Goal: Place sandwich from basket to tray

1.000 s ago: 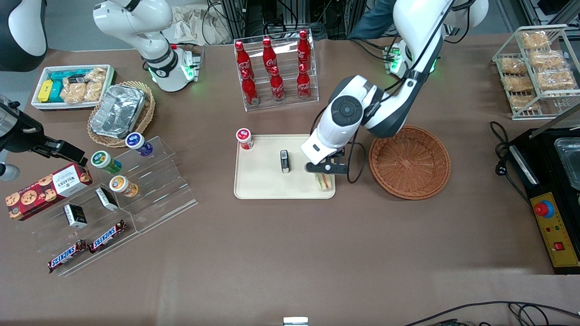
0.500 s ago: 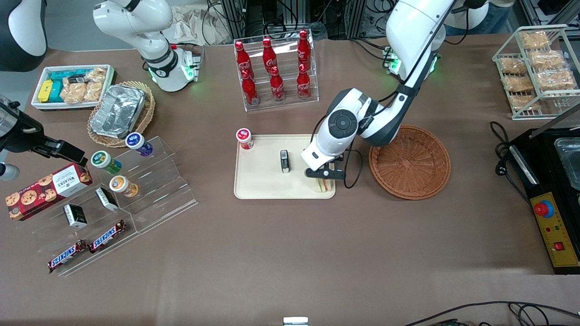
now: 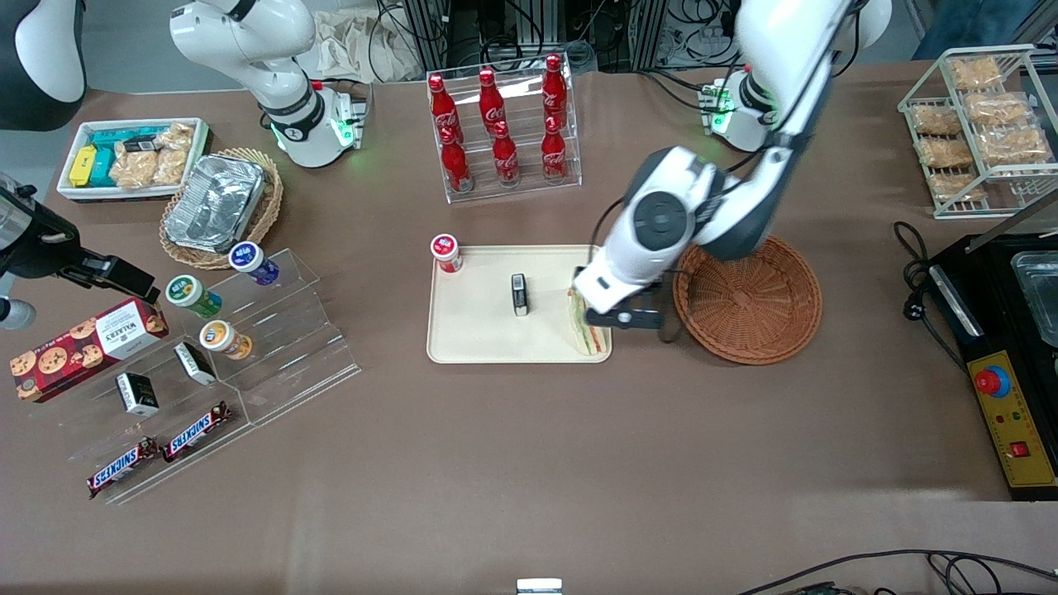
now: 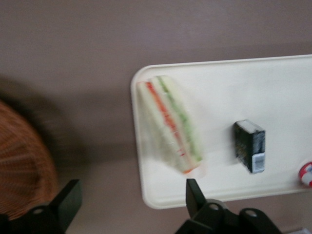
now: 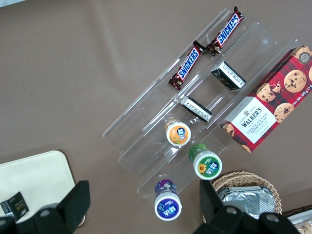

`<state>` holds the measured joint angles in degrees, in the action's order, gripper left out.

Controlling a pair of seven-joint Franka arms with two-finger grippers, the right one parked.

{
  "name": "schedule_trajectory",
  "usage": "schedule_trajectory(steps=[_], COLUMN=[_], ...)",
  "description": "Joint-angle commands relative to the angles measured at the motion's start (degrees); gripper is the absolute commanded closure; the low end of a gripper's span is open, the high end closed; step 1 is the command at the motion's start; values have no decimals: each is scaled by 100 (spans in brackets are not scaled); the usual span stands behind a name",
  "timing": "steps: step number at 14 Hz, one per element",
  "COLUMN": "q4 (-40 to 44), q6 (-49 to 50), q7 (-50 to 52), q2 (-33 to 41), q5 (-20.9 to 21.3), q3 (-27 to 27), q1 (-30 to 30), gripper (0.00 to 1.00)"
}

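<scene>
The sandwich (image 3: 585, 326) (image 4: 170, 124), a pale wedge with red, orange and green layers, lies on the cream tray (image 3: 479, 335) (image 4: 229, 92) at its end nearest the reddish-brown woven basket (image 3: 748, 297) (image 4: 19, 161). My left gripper (image 3: 632, 318) (image 4: 131, 187) hangs open and holds nothing. It is above the strip of table between tray and basket, just beside the sandwich. One fingertip is over the tray's edge, the other near the basket's rim. Nothing shows inside the basket.
A small black box (image 3: 519, 294) (image 4: 250, 146) lies mid-tray and a red-capped cup (image 3: 446, 252) stands at its corner. A rack of red bottles (image 3: 504, 128) stands farther from the camera than the tray. A black machine (image 3: 1008, 347) sits at the working arm's end.
The gripper has let go of the sandwich and drawn away toward the basket. The sandwich, partly covered before, now lies in fuller view on the tray.
</scene>
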<state>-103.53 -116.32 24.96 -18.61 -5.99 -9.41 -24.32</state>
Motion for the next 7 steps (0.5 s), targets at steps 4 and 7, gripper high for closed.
schedule_trajectory(steps=[4, 7], q4=[-80, 34], q6=[1724, 2261], q7=[-2054, -1978], q2=[1525, 1834], q5=[54, 211], q3=[-26, 9], q1=[1375, 1947], gripper=[1, 0])
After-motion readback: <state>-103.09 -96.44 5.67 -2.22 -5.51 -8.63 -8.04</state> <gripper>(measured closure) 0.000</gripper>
